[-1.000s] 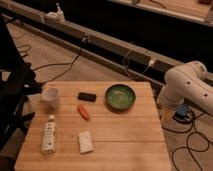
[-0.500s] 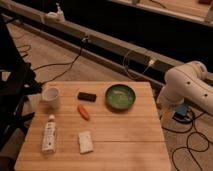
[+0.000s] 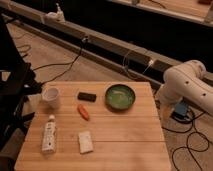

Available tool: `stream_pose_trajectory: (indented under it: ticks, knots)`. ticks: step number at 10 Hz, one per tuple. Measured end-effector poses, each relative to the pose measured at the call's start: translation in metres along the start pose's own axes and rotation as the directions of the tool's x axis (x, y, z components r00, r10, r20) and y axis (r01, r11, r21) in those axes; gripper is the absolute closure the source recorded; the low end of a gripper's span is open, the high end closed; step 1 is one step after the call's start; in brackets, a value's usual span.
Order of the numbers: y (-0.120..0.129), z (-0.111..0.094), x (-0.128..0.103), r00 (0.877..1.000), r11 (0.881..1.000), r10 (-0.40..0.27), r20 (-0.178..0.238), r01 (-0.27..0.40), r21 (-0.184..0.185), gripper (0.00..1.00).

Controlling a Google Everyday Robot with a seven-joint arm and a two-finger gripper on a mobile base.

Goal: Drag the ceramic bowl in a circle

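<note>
The hand (image 3: 164, 98) is hanging beside the counter (image 3: 125, 145) edge, and I cannot tell its opening. Pressing off-centre on the ceramic bowl (image 3: 120, 96) nearby would risk a slip.

Your arm (image 3: 189, 86) stands off the table's (image 3: 132, 147) right edge, its gripper hanging down. The near right corner is bare wood. The ceramic bowl (image 3: 120, 96) sits toward the far right corner. Just left of it crowd a black block (image 3: 86, 96) and an orange stick (image 3: 83, 112). A white cup (image 3: 51, 96), tube (image 3: 49, 133) and white packet (image 3: 86, 142) fill the left side.
</note>
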Motion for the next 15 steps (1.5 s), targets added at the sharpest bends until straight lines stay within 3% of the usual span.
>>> stream_pose_trajectory:
  ticks: [1,3,5,6,10,11,13,15]
  knots:
    - [-0.016,0.007,-0.014,0.998,0.998,-0.062,0.014,0.061,0.033,0.35]
    - [-0.038,0.019,-0.035,0.992,0.991,-0.116,0.039,0.113,0.074,0.35]
    - [-0.062,0.037,-0.061,0.99,0.988,-0.117,0.075,0.108,0.113,0.35]
    - [-0.066,0.042,-0.071,0.989,0.988,-0.117,0.09,0.107,0.115,0.35]
    - [-0.066,0.041,-0.068,0.99,0.988,-0.11,0.086,0.1,0.114,0.35]
    - [-0.061,0.048,-0.064,0.991,0.993,-0.081,0.103,0.072,0.091,0.35]
    - [-0.054,0.083,-0.07,0.988,1.0,-0.02,0.152,0.018,0.016,0.35]
    - [-0.05,0.122,-0.089,0.982,0.998,-0.012,0.186,0.024,-0.063,0.35]
